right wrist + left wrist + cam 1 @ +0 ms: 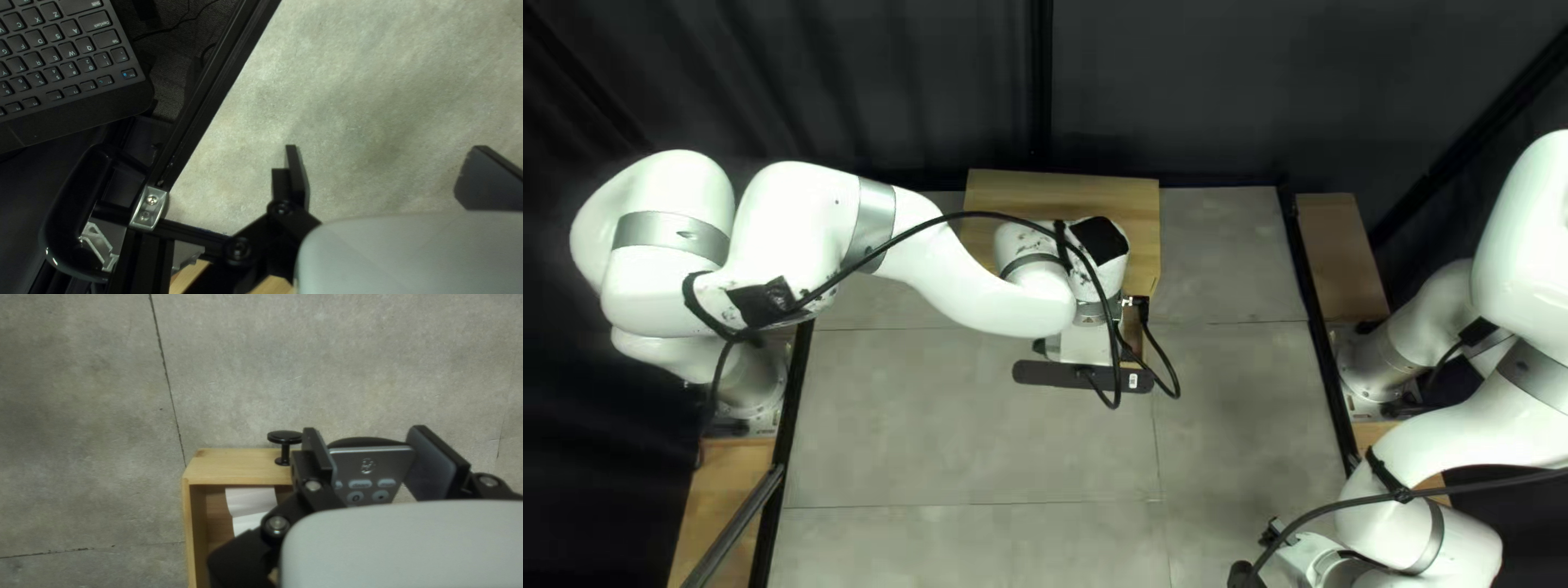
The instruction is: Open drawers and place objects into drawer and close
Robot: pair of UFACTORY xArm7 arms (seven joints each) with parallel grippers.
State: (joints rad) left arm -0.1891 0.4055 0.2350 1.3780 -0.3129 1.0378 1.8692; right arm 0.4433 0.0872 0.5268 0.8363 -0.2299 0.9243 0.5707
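The wooden cabinet (pixel 991 194) stands at the far edge with my left gripper (pixel 1084 346) in front of it, its fingers hidden under the wrist. In the left wrist view an open drawer (pixel 234 467) with a black knob (pixel 285 438) lies beside and partly under my left gripper (pixel 378 460). A silver remote-like object (pixel 373 468) with round and oval buttons is gripped between its two fingers, tilted. White paper (pixel 251 502) rests inside the drawer. My right gripper (pixel 1305 553) is low at the right of the top left view; my right gripper (pixel 389 174) stands wide apart, holding nothing.
The right wrist view shows a black keyboard (pixel 60 60) beyond the black frame rail (pixel 212 98) at the table edge, plus a black handle (pixel 71 201) and a metal bracket (pixel 149 207). Black cables loop around my left wrist in the top left view.
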